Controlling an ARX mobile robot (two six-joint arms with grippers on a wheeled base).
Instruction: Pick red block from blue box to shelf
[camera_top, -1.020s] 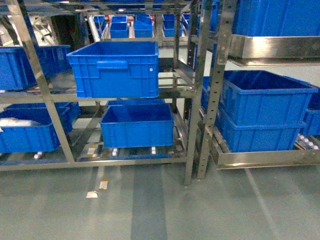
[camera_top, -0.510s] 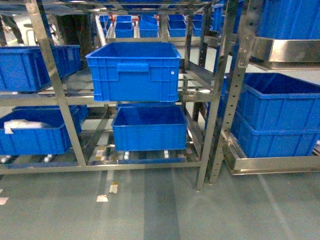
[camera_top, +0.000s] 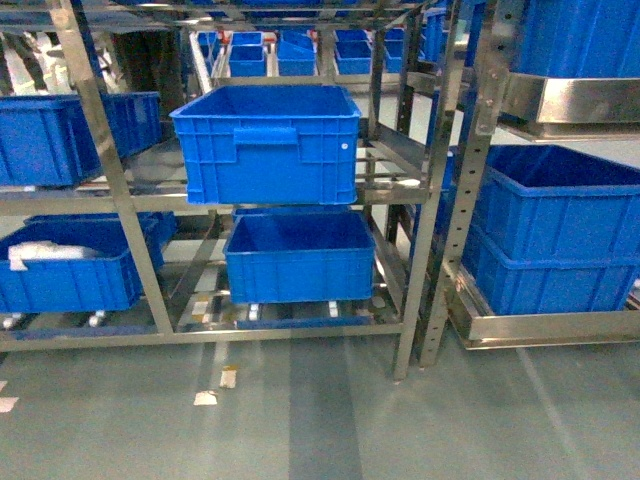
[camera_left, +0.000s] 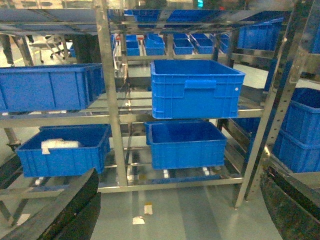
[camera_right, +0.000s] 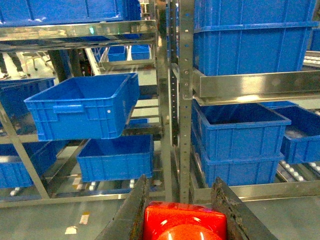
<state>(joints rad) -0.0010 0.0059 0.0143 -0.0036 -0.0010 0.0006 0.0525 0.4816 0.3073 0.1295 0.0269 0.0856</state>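
The red block (camera_right: 182, 222), glossy with a round stud, sits clamped between the dark fingers (camera_right: 131, 212) of my right gripper (camera_right: 180, 200), low in the right wrist view. It is held above the floor in front of the shelf (camera_right: 186, 75), whose perforated steel posts and rails fill the head view (camera_top: 100, 160). My left gripper (camera_left: 170, 220) is open, its two dark fingers (camera_left: 55, 210) far apart at the frame's lower corners with only floor between them. Neither gripper shows in the head view. Blue boxes are in view.
Deep bright-blue crates stand on the shelf tiers: one on the middle rail (camera_top: 265, 140), one below it (camera_top: 300, 255), one lower left holding white material (camera_top: 70, 265), and stacked ones at the right (camera_top: 560, 230). Paper scraps (camera_top: 228, 377) lie on the grey floor.
Compared with a second ago, the shelf and crates have slid to the right in the head view. Over the last half second the view has barely moved.
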